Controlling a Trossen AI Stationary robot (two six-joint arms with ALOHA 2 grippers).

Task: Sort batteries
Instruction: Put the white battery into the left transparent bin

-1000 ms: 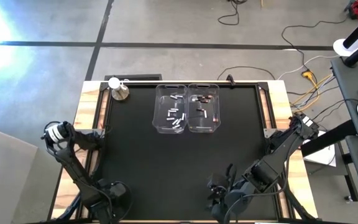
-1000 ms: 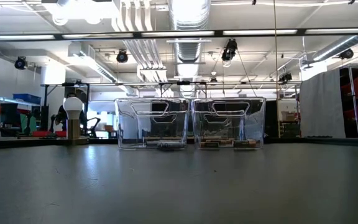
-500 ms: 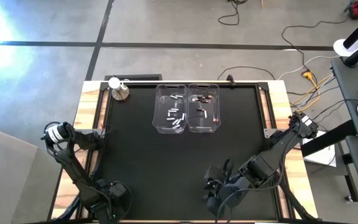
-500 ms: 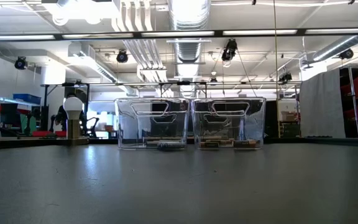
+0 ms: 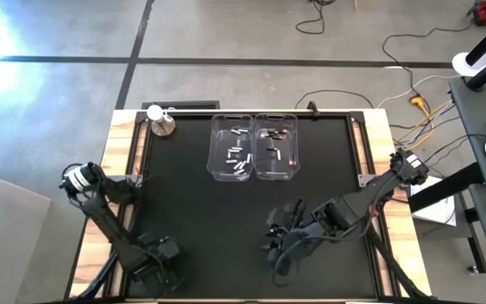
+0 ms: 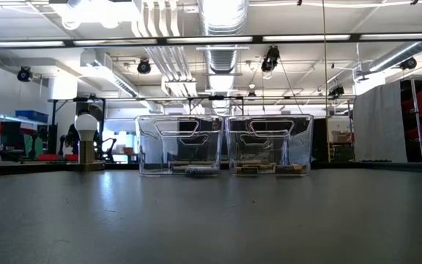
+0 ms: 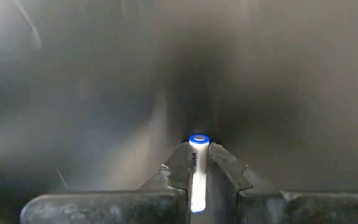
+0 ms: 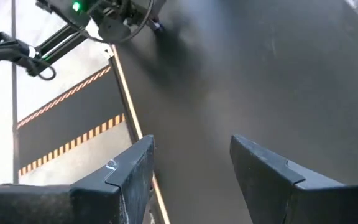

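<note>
My left gripper (image 5: 157,260) stands near the table's front left corner, pointing down, shut on a silvery-white battery (image 7: 198,163) with a blue-ringed end. My right gripper (image 5: 277,241) hangs open over the black mat near the front middle, with nothing between its fingers (image 8: 191,146). Two clear bins stand side by side at the far middle. The left bin (image 5: 232,148) holds several silvery-white batteries and the right bin (image 5: 277,145) several dark ones. In the low view no gripper shows. My left gripper pinches the battery's long sides (image 7: 197,180) between its two fingers. The fingers come from above, point down and lie along the battery. The blue-ringed end (image 7: 198,139) sticks out past the fingertips toward the mat. I cannot tell whether it touches the mat.
A silver knob with a white ball (image 5: 160,122) stands at the far left corner of the mat. The table has a wooden rim (image 5: 116,169) around the black mat. Open mat lies between the bins and both grippers.
My right gripper has swung toward the table's left edge and a little toward the far edge, staying open-handed above the mat. My left gripper has shifted slightly toward the right.
</note>
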